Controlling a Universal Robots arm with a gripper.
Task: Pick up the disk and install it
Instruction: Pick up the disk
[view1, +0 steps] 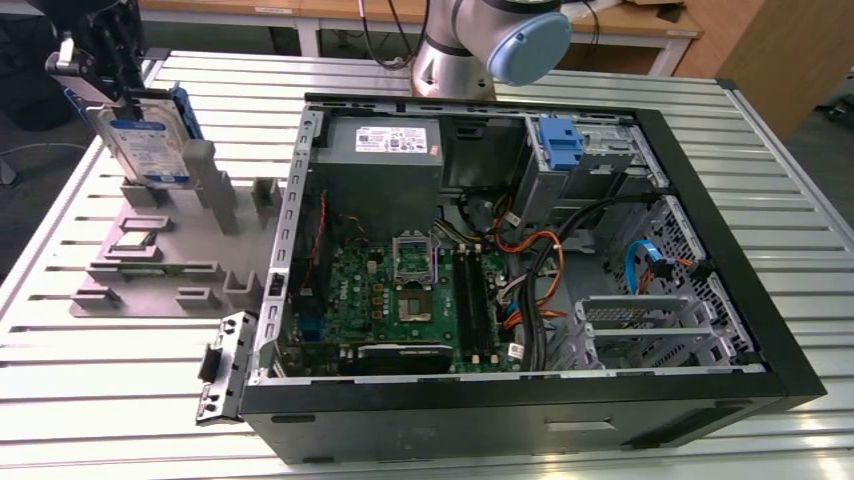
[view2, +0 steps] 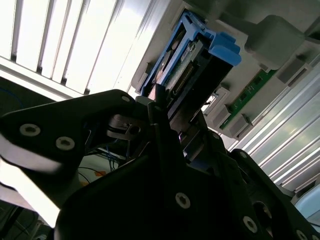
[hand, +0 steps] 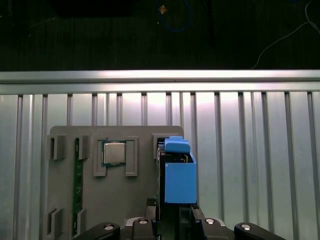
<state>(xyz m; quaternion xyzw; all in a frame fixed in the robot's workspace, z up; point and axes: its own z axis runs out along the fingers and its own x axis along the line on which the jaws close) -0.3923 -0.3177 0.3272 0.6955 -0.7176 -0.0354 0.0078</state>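
Slatted metal table (view1: 80, 380) bears one black computer case (view1: 467, 425); at its ten o'clock, one black gripper (view1: 104, 78) clamps one upright silver, blue-framed disk (view1: 144, 140) above one grey tray (view1: 147, 290). The first wrist view adds one square processor chip (hand: 114, 153) there.

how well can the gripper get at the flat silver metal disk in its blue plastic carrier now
Likely yes: the gripper looks clamped on the top of the disk, held upright at the grey slotted holder, with nothing between.

Free air above open case (view1: 467, 425); tangled cables (view1: 541, 300) inside.
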